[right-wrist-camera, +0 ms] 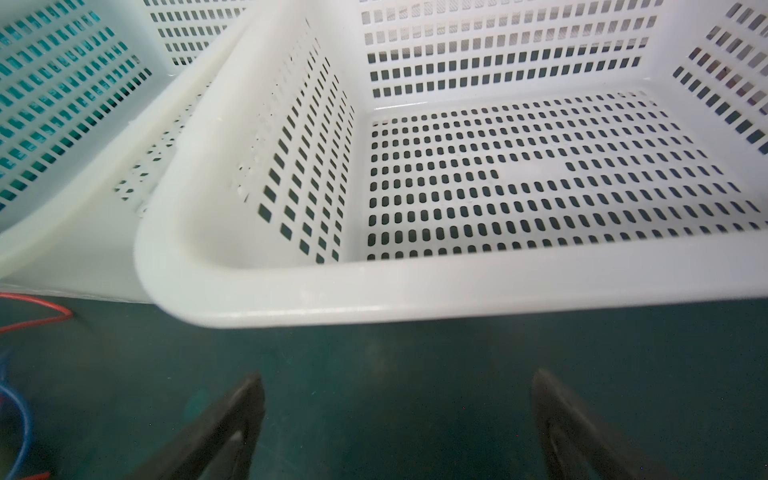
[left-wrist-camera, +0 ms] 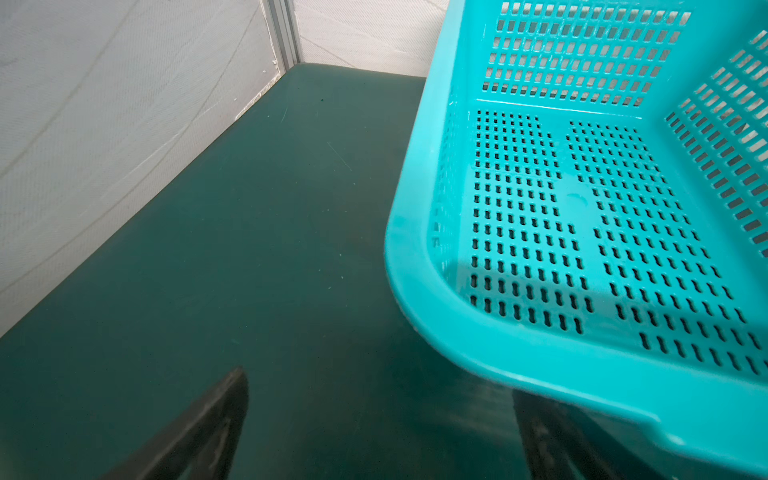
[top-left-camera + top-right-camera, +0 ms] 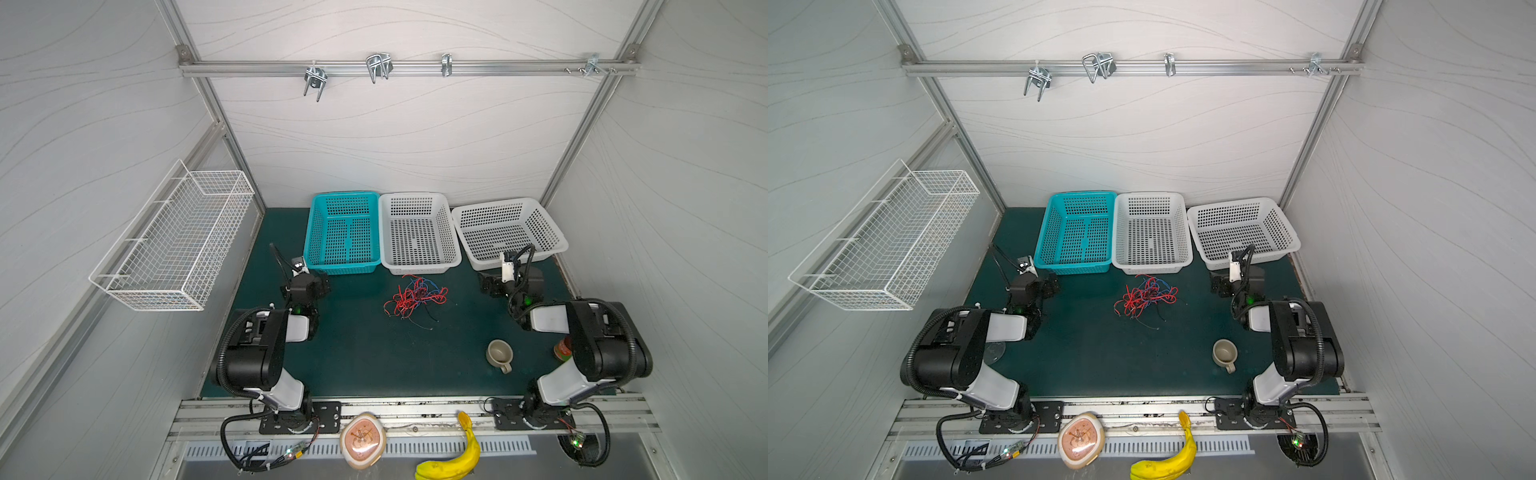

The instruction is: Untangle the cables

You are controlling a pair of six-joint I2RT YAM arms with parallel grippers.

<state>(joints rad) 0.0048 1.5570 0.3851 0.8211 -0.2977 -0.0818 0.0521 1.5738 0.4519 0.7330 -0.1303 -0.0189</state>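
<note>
Since the cables lie tangled at tabletop centre, you find left hand and right hand wide open, empty, flanking them, seemingly poised to reach in

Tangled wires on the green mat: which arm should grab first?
Probably right: its open end effector sits nearer the tangled red, blue and black wires in both top views, and only its wrist view shows them.

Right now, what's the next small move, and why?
Probably swing the right claw toward the cables: they lie tangled on the mat, nearer that arm, and both it and the left claw stand open and empty.
</note>
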